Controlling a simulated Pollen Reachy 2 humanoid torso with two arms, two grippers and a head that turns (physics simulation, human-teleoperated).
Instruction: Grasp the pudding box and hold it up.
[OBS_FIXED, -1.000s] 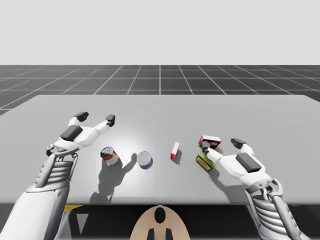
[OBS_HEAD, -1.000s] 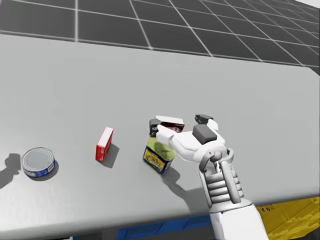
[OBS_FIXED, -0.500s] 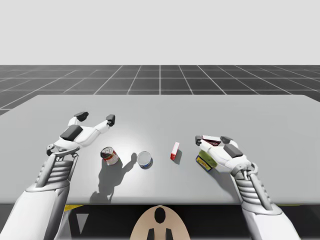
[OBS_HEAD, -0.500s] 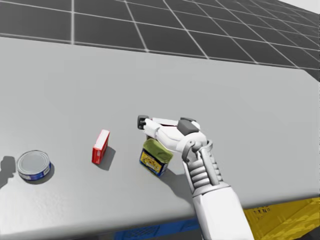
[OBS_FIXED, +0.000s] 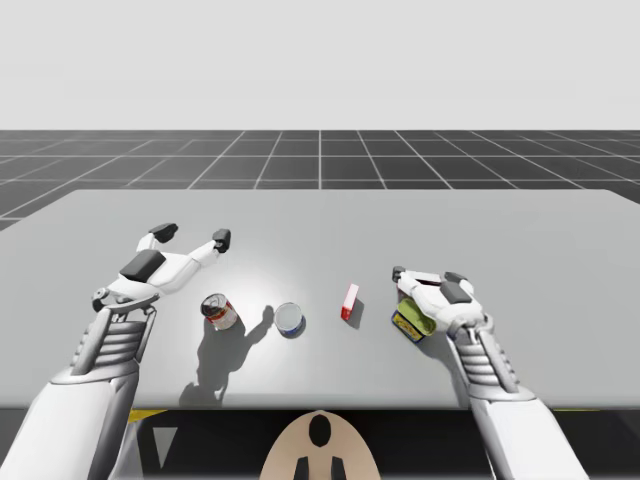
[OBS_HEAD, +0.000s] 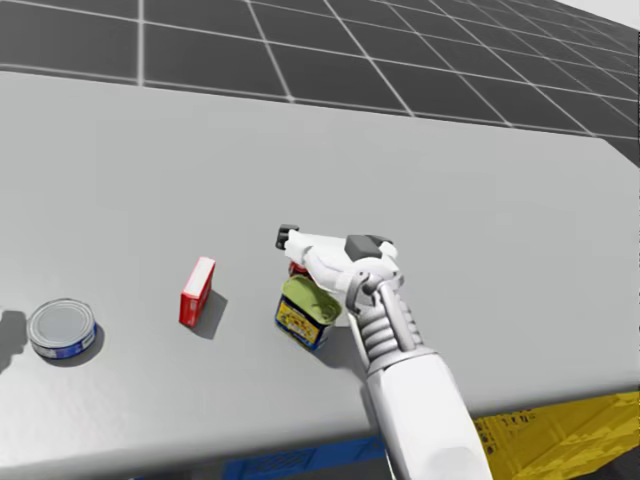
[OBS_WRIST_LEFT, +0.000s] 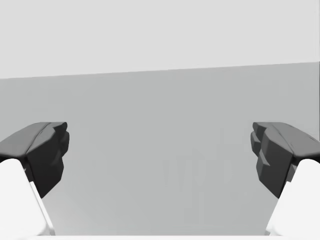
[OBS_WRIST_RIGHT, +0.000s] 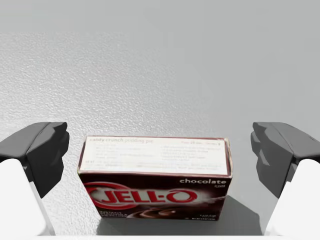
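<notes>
The pudding box (OBS_WRIST_RIGHT: 155, 177), dark brown with a red label and a white side panel, stands on its long narrow side on the grey table between the fingers of my right gripper (OBS_WRIST_RIGHT: 160, 155). That gripper is open, with a gap between each finger and the box's ends. In the high view my right gripper (OBS_FIXED: 425, 278) hovers over the box at the table's right. The head view has my right gripper (OBS_HEAD: 315, 250) covering the box, of which a red sliver (OBS_HEAD: 297, 268) peeks out. My left gripper (OBS_FIXED: 192, 235) is open at the far left, with bare table ahead of it (OBS_WRIST_LEFT: 160, 155).
A green and yellow tin (OBS_FIXED: 408, 322) (OBS_HEAD: 308, 310) sits just beside the pudding box, under my right wrist. A small red box (OBS_FIXED: 349, 301) (OBS_HEAD: 196, 291) stands left of it. A blue flat can (OBS_FIXED: 290, 319) (OBS_HEAD: 62, 328) and a red can (OBS_FIXED: 219, 311) lie further left.
My right arm has swung inward, bringing its gripper over the pudding box. My head has turned slightly. My left arm has not moved.
</notes>
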